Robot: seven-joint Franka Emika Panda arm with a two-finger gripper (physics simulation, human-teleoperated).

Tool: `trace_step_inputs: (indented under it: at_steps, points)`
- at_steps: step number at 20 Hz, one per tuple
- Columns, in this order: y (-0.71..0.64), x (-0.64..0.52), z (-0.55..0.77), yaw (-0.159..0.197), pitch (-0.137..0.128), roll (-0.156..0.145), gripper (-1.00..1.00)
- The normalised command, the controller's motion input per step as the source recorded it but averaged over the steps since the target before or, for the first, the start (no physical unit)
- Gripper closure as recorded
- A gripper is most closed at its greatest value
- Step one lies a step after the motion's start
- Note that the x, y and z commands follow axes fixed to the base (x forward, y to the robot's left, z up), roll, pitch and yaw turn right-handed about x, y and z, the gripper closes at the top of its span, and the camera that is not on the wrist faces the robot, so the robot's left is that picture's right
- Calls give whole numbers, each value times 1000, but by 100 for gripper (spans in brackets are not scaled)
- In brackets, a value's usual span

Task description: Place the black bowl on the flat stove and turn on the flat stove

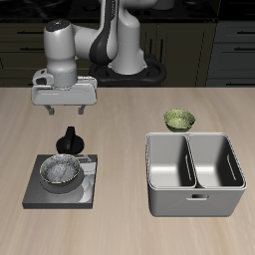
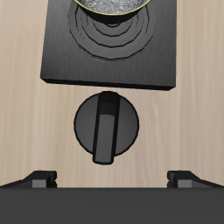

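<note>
The black bowl (image 1: 62,172) sits on the flat stove (image 1: 38,189), with its shiny mottled inside facing up. Only its rim shows in the wrist view (image 2: 109,5), on the stove plate (image 2: 61,52) with ring marks. The stove's round black knob (image 1: 70,142) stands on the table at the stove's back edge, also in the wrist view (image 2: 105,127). My gripper (image 1: 66,108) hangs open and empty above the knob, well clear of it. Its two fingertips (image 2: 39,179) stand wide apart on either side of the knob's line.
A grey two-compartment metal tray (image 1: 149,174) stands beside the stove, near the table's front edge. An olive-green bowl (image 1: 179,120) sits behind the tray.
</note>
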Motion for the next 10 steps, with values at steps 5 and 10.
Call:
trace_step_inputs:
  at_steps: [5,10]
  points:
    - [42,90,-185,-10,26,2,-100]
    - [26,46,-151,-13,14,1,-100]
